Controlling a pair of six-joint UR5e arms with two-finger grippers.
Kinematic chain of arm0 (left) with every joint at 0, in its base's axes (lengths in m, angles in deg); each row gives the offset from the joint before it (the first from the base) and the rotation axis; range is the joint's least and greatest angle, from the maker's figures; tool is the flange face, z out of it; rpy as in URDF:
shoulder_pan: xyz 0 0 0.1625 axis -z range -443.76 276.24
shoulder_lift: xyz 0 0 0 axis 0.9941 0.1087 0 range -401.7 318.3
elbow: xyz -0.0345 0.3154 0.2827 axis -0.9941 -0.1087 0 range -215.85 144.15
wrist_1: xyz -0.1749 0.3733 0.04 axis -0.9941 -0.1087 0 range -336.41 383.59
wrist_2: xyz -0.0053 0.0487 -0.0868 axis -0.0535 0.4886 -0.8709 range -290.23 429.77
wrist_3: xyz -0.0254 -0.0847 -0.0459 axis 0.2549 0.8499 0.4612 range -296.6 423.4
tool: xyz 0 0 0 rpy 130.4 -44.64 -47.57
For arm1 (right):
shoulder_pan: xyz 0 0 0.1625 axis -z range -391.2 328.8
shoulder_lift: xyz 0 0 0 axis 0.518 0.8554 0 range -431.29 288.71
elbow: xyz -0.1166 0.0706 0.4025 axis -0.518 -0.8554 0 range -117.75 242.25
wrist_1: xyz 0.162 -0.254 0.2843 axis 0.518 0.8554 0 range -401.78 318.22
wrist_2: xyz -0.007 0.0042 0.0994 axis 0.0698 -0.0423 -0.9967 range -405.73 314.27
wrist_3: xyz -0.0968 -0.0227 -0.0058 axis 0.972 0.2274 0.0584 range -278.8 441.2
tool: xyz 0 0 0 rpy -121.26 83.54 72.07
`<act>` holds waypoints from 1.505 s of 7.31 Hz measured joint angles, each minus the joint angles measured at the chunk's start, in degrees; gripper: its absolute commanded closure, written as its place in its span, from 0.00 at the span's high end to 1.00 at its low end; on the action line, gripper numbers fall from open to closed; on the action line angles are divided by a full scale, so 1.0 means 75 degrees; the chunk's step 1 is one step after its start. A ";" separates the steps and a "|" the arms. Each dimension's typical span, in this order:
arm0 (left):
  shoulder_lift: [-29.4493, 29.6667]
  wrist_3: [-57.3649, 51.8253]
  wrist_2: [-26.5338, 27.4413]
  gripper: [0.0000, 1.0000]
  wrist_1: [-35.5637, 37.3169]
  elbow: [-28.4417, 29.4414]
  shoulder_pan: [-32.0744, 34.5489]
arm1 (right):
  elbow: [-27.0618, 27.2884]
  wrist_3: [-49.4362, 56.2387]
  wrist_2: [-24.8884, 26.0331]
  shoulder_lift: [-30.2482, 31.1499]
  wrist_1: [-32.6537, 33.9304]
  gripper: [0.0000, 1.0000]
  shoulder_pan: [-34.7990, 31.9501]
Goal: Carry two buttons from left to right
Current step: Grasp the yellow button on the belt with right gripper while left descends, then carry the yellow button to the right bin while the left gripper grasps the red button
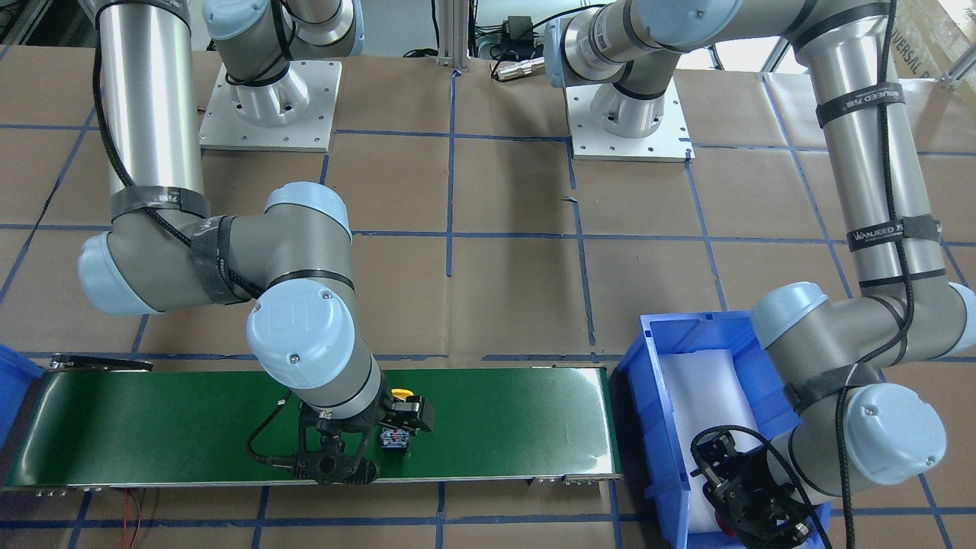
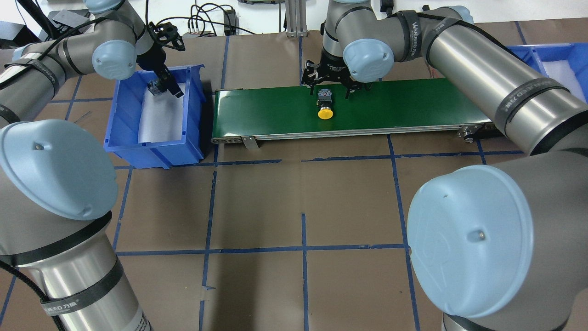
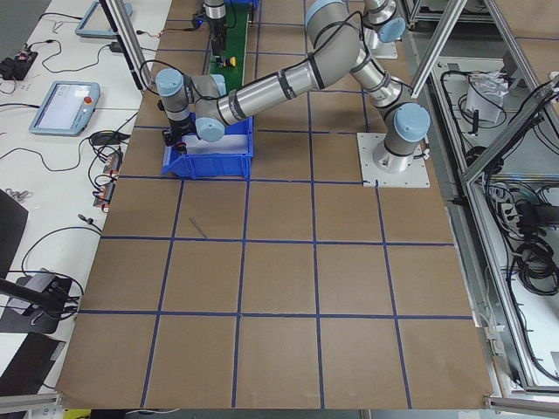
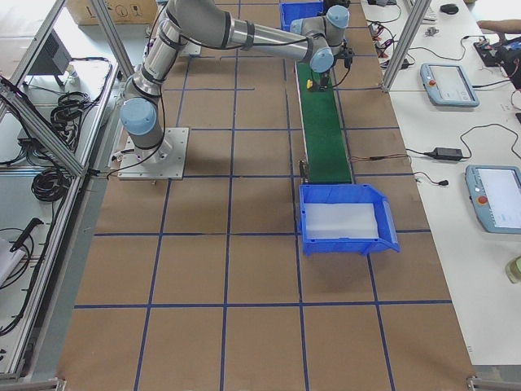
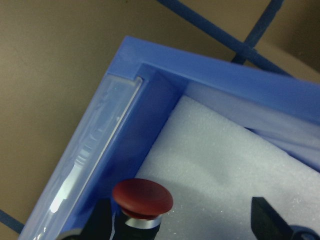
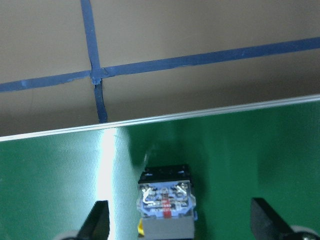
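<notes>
You see little of the red button [image 5: 142,198]: the left wrist view shows only its cap and a silver ring, and the bottom edge cuts off the rest. You cannot tell whether it rests on the white foam [image 5: 225,165] or touches the finger [image 5: 102,222] beside it. It sits inside the blue bin [image 5: 210,75], near a corner, with its cap pointing toward the camera and its long axis along the fingers. The left gripper [image 5: 181,212] has its jaws wide apart, with the button close by one finger and well off the other.

The yellow button [image 2: 325,104] lies on its side on the green belt [image 2: 413,103]. Its long axis runs across the belt, cap toward the robot and contact block toward the far edge. In the right wrist view that block hides nearly all of the cap. The right gripper [image 2: 330,94] is spread open and straddles the block end, and you can see a gap on both sides
</notes>
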 measured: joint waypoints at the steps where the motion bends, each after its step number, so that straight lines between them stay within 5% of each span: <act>1: 0.0011 -0.0002 -0.0001 0.88 0.0012 0.0000 -0.0006 | -0.0003 0.0012 0.0005 -0.0049 0.0050 0.72 -0.0026; 2: 0.0014 -0.0007 -0.0005 0.72 0.0024 -0.0002 -0.0011 | -0.0012 0.0061 0.0016 -0.0098 0.0137 0.31 -0.0033; 3: 0.0011 -0.0012 -0.0009 0.59 0.0038 -0.0007 -0.0014 | -0.0023 0.0261 0.0051 -0.0138 0.0260 0.07 -0.0033; 7: -0.0005 -0.0001 0.0009 0.44 0.0062 -0.0001 -0.0008 | -0.0235 0.1920 0.0184 0.0047 -0.0139 0.07 0.0339; 11: -0.0152 0.0294 0.0108 0.44 0.0055 0.0000 0.0073 | -0.0663 0.5258 0.0338 0.0664 -0.1848 0.07 0.2388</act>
